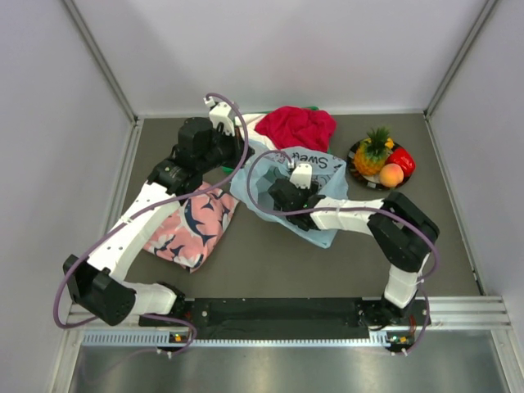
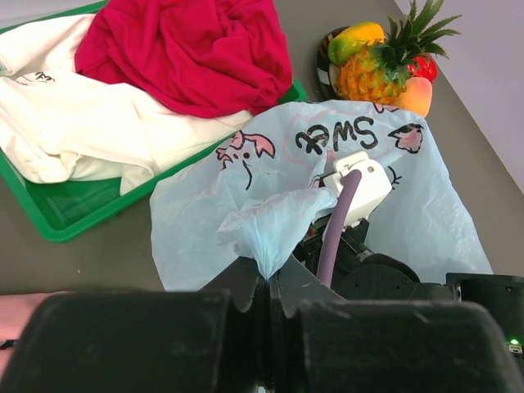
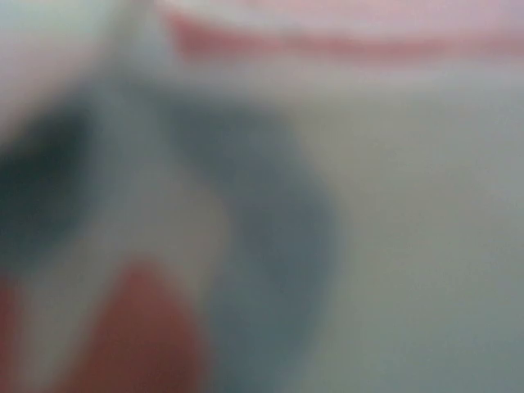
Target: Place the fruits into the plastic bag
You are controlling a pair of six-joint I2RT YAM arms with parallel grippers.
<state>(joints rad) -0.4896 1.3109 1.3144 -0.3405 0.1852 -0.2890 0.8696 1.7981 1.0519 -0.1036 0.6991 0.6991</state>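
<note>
Plastic bag (image 1: 332, 176) lies rumpled at mid-table, between the green tray (image 2: 74, 213) and the plate (image 2: 322, 65) carrying the fruits (image 1: 381, 160). Its long axis seems to run from the pinched far-left corner toward the near right, with the "Sweet" print at the end nearest the plate. The left gripper (image 2: 268, 286) is clamped on a twisted wisp of film; the right gripper (image 1: 282, 198) rests on or inside the bag (its wrist view is pure blur, so cannot tell whether the jaws are apart). Risks, as judged: the thin wisp slips or tears under pull; the mouth collapses, though it shows open now; the right arm drags the bag; all fruits remain on the plate, apart from the bag.
</note>
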